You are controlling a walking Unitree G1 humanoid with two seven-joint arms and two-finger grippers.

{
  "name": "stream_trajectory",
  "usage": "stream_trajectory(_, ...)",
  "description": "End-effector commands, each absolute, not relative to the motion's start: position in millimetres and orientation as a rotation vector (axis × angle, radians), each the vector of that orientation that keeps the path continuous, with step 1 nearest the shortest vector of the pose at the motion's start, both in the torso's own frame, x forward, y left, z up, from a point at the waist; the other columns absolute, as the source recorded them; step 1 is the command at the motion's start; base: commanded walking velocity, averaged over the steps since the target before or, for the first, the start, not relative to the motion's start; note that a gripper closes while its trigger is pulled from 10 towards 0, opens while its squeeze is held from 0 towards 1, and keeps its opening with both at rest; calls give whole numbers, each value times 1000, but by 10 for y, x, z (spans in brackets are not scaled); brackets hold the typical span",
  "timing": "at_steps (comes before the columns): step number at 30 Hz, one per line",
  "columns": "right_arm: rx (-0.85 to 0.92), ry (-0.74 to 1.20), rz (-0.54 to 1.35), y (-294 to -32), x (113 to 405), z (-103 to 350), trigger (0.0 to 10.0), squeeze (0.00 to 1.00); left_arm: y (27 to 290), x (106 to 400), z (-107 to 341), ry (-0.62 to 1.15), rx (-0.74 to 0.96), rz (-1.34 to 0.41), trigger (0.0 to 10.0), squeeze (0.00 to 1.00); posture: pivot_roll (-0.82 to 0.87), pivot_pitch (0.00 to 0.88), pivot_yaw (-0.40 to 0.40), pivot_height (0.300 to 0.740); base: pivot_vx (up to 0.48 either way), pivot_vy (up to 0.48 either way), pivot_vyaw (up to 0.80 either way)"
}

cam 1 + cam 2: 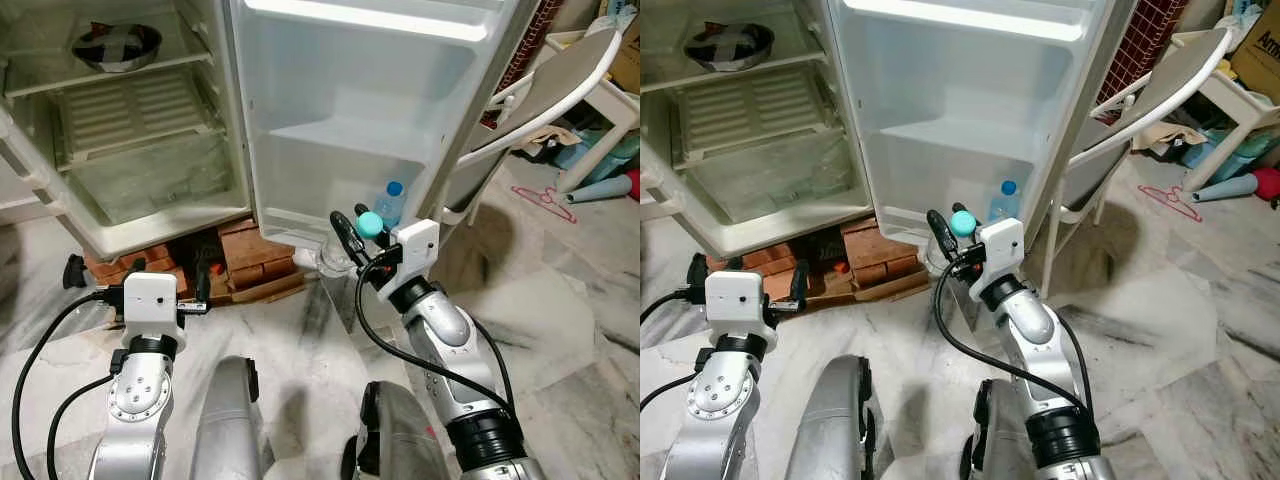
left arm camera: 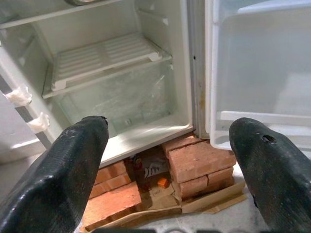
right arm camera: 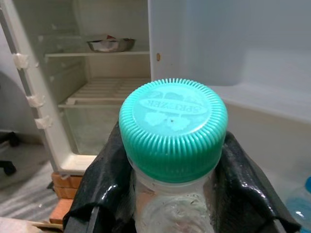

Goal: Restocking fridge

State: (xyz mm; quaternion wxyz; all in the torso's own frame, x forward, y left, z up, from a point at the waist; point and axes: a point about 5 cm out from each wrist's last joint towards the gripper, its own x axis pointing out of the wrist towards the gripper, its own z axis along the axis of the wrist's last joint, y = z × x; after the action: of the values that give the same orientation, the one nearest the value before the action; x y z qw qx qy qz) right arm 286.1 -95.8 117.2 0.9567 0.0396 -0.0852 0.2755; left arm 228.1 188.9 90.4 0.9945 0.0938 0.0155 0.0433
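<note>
Right gripper [image 1: 352, 226] is clamped on the neck of a clear bottle [image 3: 172, 213] with a teal cap [image 1: 370, 223]; both black fingers [image 3: 99, 189] press against it just under the cap. Bottle sits upright at about 12 o'clock from the right wrist, close in front of the bottom of the open fridge door [image 1: 370, 100]. Embossed lettering on the cap top, seen upside down in the right wrist view; looks like "SPRITZER", but it's faint, so not certain.

Left gripper [image 1: 135, 272] is spread wide and holding nothing, its fingers [image 2: 63, 170] well apart, low at roughly 8 o'clock, facing the fridge [image 1: 120, 150] interior and the red bricks [image 2: 194, 160] under the cabinet.

A second bottle with a blue cap [image 1: 391, 205] stands in the lowest door shelf, about 1 o'clock from the held bottle and near it. A steel bowl [image 1: 116, 45] rests on the upper inner shelf at 11 o'clock. A white chair [image 1: 540, 100] stands at 2 o'clock, beside the door.
</note>
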Motion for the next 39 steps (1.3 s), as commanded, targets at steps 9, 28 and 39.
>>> stream_trajectory(9, 67, -234, 594, -908, 2864, 1297, 10000, 0, 1892, 2288, 900, 39, 192, 93, 10000, 0, 116, 168, -75, 635, 173, 0, 0)
stream_trajectory(28, 58, -231, 620, -897, 2837, 1287, 10000, 0, 1872, 2292, 890, 42, 186, 93, 10000, 0, 107, 172, -78, 635, 424, 0, 0)
stream_trajectory(39, 70, -206, 623, -899, 2824, 1261, 10000, 0, 1876, 2292, 896, 39, 196, 114, 10000, 0, 111, 176, -81, 635, 321, 0, 0)
